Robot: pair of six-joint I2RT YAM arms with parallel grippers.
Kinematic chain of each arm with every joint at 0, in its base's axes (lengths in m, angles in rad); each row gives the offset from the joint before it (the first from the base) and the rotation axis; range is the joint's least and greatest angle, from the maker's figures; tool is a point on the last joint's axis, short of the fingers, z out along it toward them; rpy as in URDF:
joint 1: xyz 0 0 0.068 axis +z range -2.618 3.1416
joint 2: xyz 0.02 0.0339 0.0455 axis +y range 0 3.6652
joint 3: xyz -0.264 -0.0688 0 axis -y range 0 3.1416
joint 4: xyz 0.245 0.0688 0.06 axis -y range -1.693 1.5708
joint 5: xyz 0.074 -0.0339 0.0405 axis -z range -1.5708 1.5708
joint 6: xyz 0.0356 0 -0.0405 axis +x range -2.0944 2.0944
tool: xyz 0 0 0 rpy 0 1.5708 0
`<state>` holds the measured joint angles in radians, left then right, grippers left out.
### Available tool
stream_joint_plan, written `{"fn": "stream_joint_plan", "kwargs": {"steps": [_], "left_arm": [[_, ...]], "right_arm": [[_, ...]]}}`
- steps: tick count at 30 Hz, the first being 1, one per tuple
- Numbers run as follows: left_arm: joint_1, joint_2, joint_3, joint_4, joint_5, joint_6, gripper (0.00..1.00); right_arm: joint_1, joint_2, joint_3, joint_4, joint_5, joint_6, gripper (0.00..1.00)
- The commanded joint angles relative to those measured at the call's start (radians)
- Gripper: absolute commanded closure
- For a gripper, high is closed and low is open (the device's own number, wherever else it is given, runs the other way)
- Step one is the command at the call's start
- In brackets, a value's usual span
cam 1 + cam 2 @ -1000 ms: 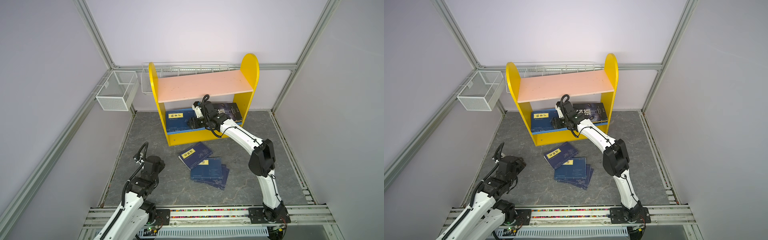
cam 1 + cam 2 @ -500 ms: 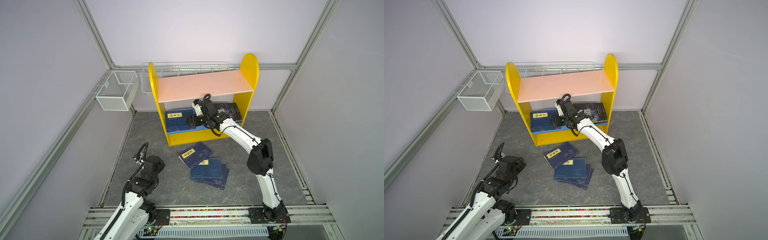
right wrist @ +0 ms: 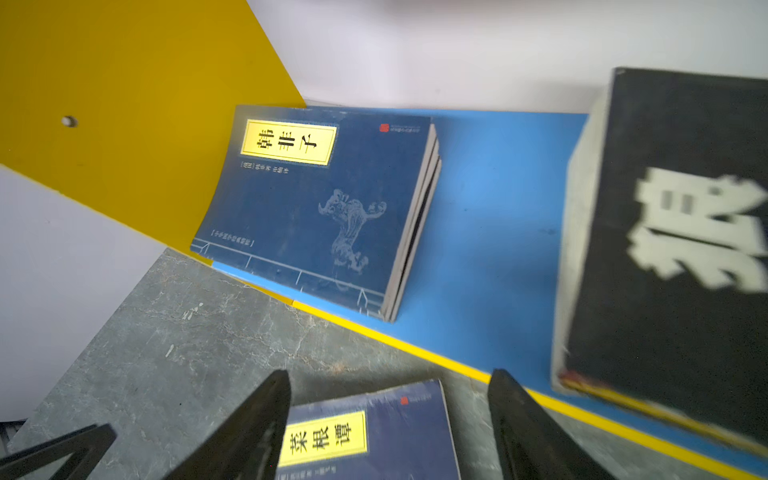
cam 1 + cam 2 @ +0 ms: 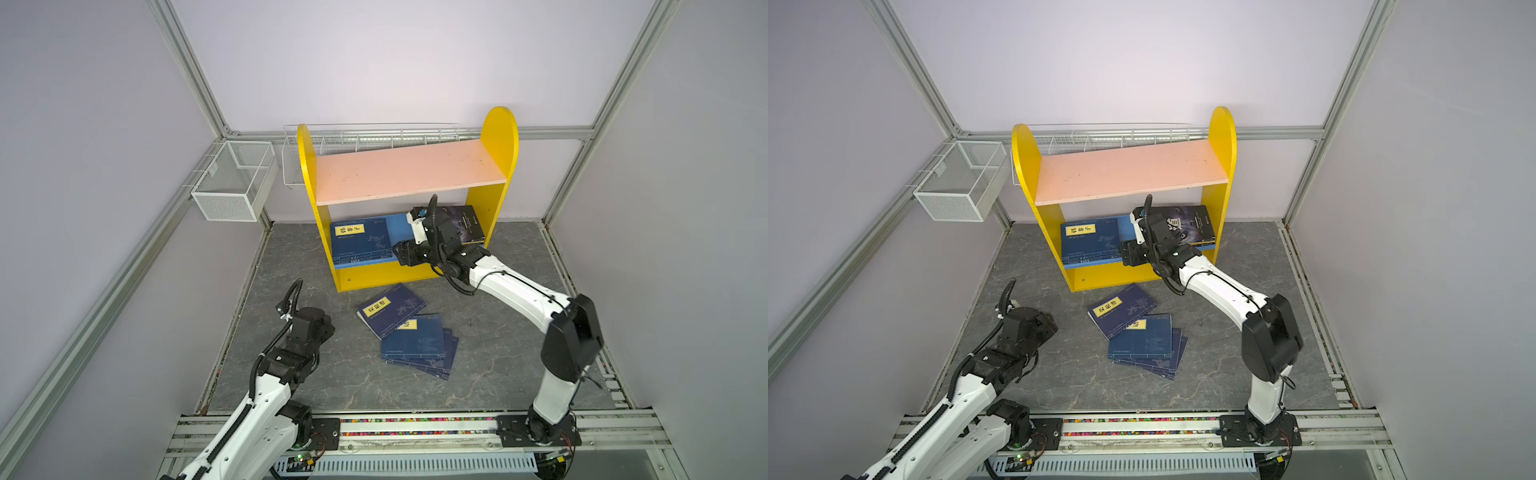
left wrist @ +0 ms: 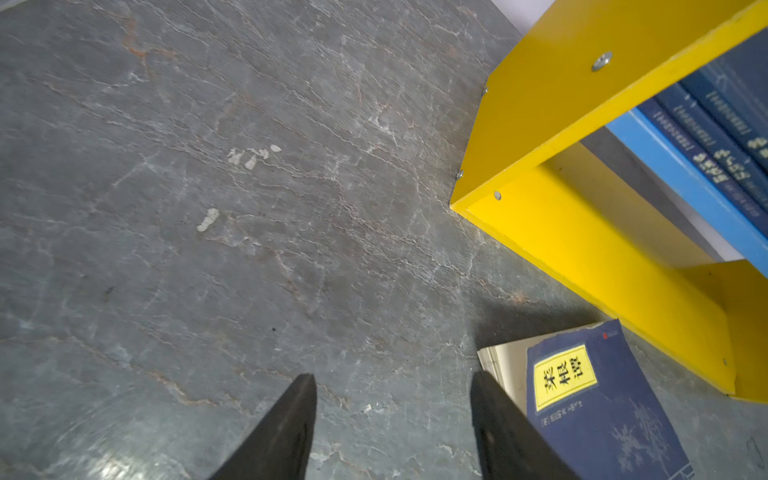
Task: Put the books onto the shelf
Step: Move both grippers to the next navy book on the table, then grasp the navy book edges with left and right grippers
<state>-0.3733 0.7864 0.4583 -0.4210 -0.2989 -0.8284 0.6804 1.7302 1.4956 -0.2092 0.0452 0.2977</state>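
Right fingers [image 3: 257, 415] apart before the shelf [image 4: 409, 172], left fingers [image 5: 286, 428] apart near the tabletop [image 4: 498, 365] left edge, navy books [image 4: 415, 340] loose mid-tabletop.

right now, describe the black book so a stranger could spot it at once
Find the yellow shelf at the back wall; under its pink board is a blue board. The black book lies at that board's right end in both top views. Unlike the thin navy books at the left end, it is thick, with a big white character.
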Motion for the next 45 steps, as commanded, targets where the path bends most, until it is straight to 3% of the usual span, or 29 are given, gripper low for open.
{"fn": "stream_joint_plan", "kwargs": {"steps": [1,9,13,22,29,39,45], "left_arm": [[0.002,0.058,0.035,0.093,0.103,0.106,0.41],[-0.046,0.251,0.079,0.217,0.291,0.254,0.41],[-0.063,0.319,0.089,0.256,0.345,0.287,0.42],[-0.073,0.405,0.112,0.268,0.35,0.314,0.44],[-0.081,0.454,0.13,0.266,0.345,0.323,0.44],[-0.106,0.542,0.157,0.266,0.278,0.317,0.49],[-0.119,0.657,0.199,0.222,0.279,0.31,0.55]], "right_arm": [[-0.001,-0.092,-0.163,0.045,0.031,-0.012,0.22],[-0.009,-0.151,-0.452,0.045,0.002,0.078,0.22],[-0.015,-0.097,-0.482,0.074,-0.06,0.109,0.22],[-0.063,0.025,-0.478,0.155,-0.181,0.196,0.26],[-0.081,0.09,-0.483,0.225,-0.286,0.228,0.39],[-0.081,0.119,-0.494,0.286,-0.333,0.241,0.53],[-0.081,0.09,-0.504,0.323,-0.367,0.234,0.7]]}}
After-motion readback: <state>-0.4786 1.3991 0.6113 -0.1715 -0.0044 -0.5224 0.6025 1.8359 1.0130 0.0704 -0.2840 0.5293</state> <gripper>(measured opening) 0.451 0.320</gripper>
